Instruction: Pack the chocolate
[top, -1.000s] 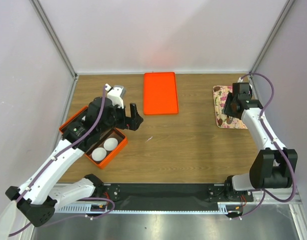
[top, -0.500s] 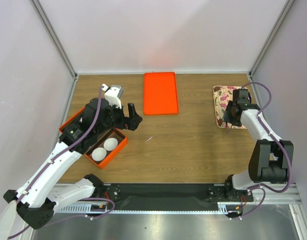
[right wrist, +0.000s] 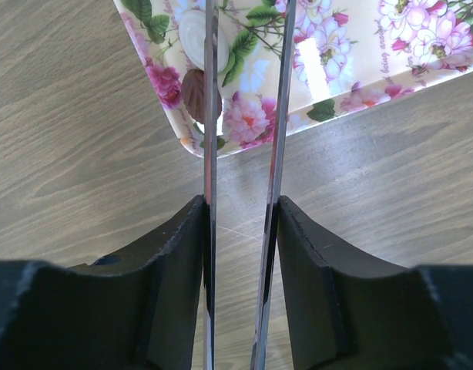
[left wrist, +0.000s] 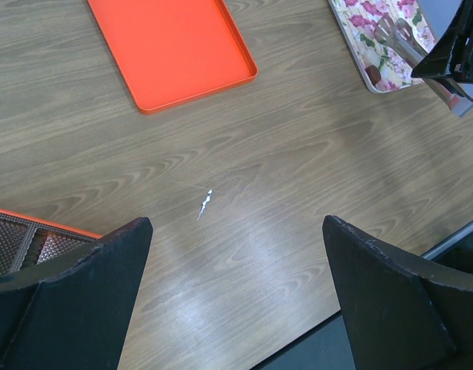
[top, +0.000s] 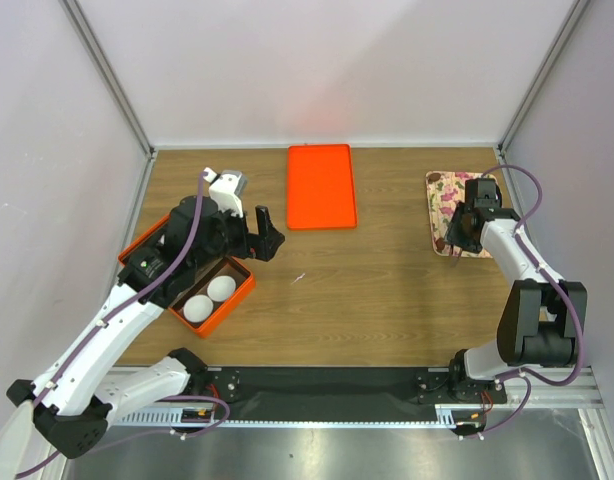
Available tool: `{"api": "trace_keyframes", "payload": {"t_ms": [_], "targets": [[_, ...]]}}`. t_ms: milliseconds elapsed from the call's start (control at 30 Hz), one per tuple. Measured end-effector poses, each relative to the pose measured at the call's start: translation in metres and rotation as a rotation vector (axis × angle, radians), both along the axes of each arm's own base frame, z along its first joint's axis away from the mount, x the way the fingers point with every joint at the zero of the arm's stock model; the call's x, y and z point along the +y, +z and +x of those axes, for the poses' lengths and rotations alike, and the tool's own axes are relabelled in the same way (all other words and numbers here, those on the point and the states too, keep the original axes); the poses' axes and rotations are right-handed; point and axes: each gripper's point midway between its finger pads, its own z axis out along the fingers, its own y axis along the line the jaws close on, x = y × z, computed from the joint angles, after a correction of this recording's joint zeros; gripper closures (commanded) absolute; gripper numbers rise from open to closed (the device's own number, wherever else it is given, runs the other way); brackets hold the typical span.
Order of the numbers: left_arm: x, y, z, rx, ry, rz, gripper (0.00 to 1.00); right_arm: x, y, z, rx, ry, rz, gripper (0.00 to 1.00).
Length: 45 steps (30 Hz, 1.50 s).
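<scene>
Since a second ago my right arm has dropped and drawn in toward the plate's near edge; the left arm has barely shifted. Nearest me, the left gripper (left wrist: pixel 236 223) hangs with its fingers spread wide, grasping nothing, over the bare table (top: pixel 387 300). It is beside the orange box (top: pixel 234 298), which holds two white paper cups (top: pixel 221 288). The right gripper (right wrist: pixel 240 208) is clamped on metal tongs (right wrist: pixel 276 116), whose blades reach over the near corner of the flowered plate (right wrist: pixel 421 46). A brown chocolate (right wrist: pixel 193 96) lies on that corner by the left blade, mostly outside it, with a pale chocolate (right wrist: pixel 189 35) just beyond. Small script printed on the plate is too tiny for me to read. Farthest out lies a flat orange tray (top: pixel 321 186).
</scene>
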Motion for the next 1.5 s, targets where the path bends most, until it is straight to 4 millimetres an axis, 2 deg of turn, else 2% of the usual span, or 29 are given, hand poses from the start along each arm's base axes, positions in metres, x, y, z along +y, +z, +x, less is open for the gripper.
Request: {"api": "trace_keyframes", "payload": {"t_ms": [300, 467, 767, 867, 933, 1000, 1067, 1133, 1233, 1367, 1500], "targets": [[0.0, 0.001, 0.0, -0.002, 0.001, 0.0, 0.0, 0.0, 0.001, -0.003, 0.007, 0.001, -0.002, 0.64], [0.001, 0.013, 0.002, -0.025, 0.009, -0.007, 0.0, 0.0, 0.007, -0.002, 0.001, 0.005, -0.003, 0.65], [0.009, 0.048, 0.023, -0.086, 0.088, 0.023, 0.0, 0.005, 0.041, 0.005, -0.078, 0.033, -0.004, 0.66], [0.017, 0.066, 0.029, -0.113, 0.136, 0.025, 0.0, 0.022, 0.061, 0.012, -0.136, 0.084, 0.014, 0.66], [0.024, 0.079, 0.031, -0.135, 0.165, 0.025, 0.0, 0.052, 0.077, 0.018, -0.191, 0.164, 0.037, 0.66], [0.031, 0.096, 0.03, -0.163, 0.192, 0.018, 0.0, 0.096, 0.091, 0.023, -0.251, 0.278, 0.077, 0.66], [0.038, 0.112, 0.028, -0.19, 0.215, 0.005, 0.0, 0.147, 0.1, 0.025, -0.3, 0.397, 0.118, 0.66], [0.046, 0.131, 0.024, -0.225, 0.241, -0.014, 0.0, 0.208, 0.108, 0.021, -0.35, 0.534, 0.185, 0.66], [0.058, 0.157, 0.013, -0.28, 0.271, -0.059, 0.0, 0.292, 0.105, 0.008, -0.38, 0.711, 0.279, 0.66], [0.072, 0.185, -0.007, -0.356, 0.28, -0.129, 0.0, 0.372, 0.088, -0.002, -0.382, 0.867, 0.362, 0.66], [0.086, 0.206, -0.028, -0.42, 0.29, -0.198, 0.0, 0.436, 0.068, -0.012, -0.385, 0.985, 0.42, 0.67]]}}
